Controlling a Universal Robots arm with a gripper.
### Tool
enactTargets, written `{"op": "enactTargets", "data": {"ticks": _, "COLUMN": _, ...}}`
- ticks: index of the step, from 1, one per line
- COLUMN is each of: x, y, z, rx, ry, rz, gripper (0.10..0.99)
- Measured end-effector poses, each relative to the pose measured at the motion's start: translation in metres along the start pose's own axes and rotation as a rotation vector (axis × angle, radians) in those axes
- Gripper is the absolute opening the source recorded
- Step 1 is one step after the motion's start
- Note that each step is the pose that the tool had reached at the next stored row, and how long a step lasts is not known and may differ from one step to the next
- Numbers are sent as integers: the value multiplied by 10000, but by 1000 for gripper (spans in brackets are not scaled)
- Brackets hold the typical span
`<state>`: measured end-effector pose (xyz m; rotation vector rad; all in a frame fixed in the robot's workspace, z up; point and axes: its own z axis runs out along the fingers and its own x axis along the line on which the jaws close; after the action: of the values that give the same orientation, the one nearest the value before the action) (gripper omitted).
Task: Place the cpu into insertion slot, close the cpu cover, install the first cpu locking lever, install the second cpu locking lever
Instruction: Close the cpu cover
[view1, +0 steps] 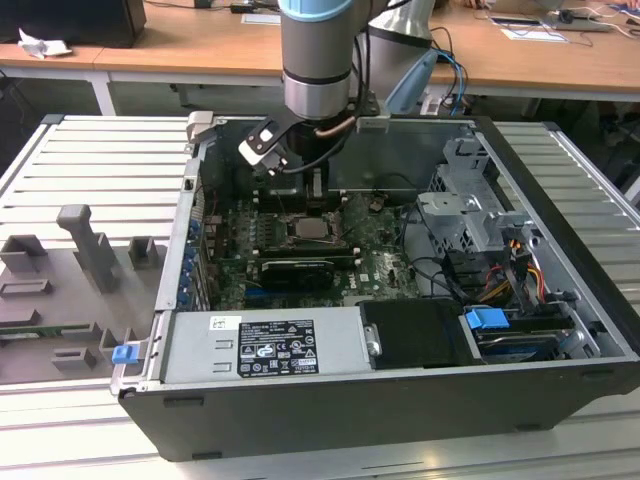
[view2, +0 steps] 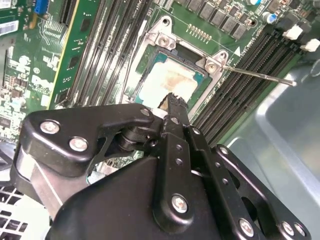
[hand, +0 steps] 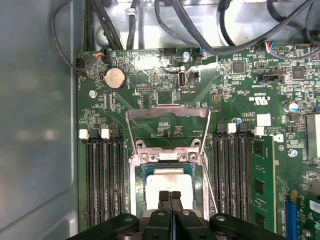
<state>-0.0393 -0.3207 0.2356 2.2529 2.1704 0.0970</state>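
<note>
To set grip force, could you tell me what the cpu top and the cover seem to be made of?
The cpu: probably metal, dull silver-tan matte top with tan smudges. The cover: probably thin sheet metal, with a pale silvery sheen along its bars.

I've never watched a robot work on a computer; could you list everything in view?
computer case: one, black, open on the table.
table: one, silver-grey slats, under the case.
motherboard: one, green, inside the case.
cpu: one, silver-tan, lying in its socket.
cpu cover: one, silvery, swung open beside the socket.
locking levers: two, thin silvery rods, one on each side of the socket.
memory slots: two banks, black, flanking the socket.
coin battery: one, silver, on the motherboard.
power supply: one, grey, inside the case beside the motherboard.
fixtures: several, grey, on the table at the exterior view's left.
arm: one, grey and light blue, reaching into the case.
gripper: one, black, fingers together over the cpu.
</note>
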Motion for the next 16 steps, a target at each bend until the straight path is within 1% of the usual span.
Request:
{"op": "enactTargets", "data": {"ticks": 1, "x": 1, "y": 1, "z": -29, "rx": -1, "ry": 2, "rz": 0, "gripper": 106}}
{"op": "enactTargets", "data": {"ticks": 4, "x": 3, "y": 3, "z": -75, "rx": -2, "ry": 1, "rz": 0, "gripper": 106}}
{"op": "enactTargets", "data": {"ticks": 6, "x": 3, "y": 2, "z": -92, "rx": -12, "ry": 2, "rz": -1, "gripper": 106}}
{"op": "enactTargets", "data": {"ticks": 12, "x": 4, "y": 2, "z": -102, "rx": -36, "ry": 5, "rz": 3, "gripper": 106}}
{"op": "enactTargets", "data": {"ticks": 14, "x": 5, "y": 3, "z": -134, "rx": -47, "ry": 2, "rz": 2, "gripper": 106}}
{"op": "enactTargets", "data": {"ticks": 15, "x": 6, "y": 5, "z": -175, "rx": -47, "ry": 1, "rz": 2, "gripper": 106}}
{"op": "enactTargets", "data": {"ticks": 16, "x": 7, "y": 6, "z": -198, "rx": -48, "ry": 2, "rz": 2, "gripper": 106}}
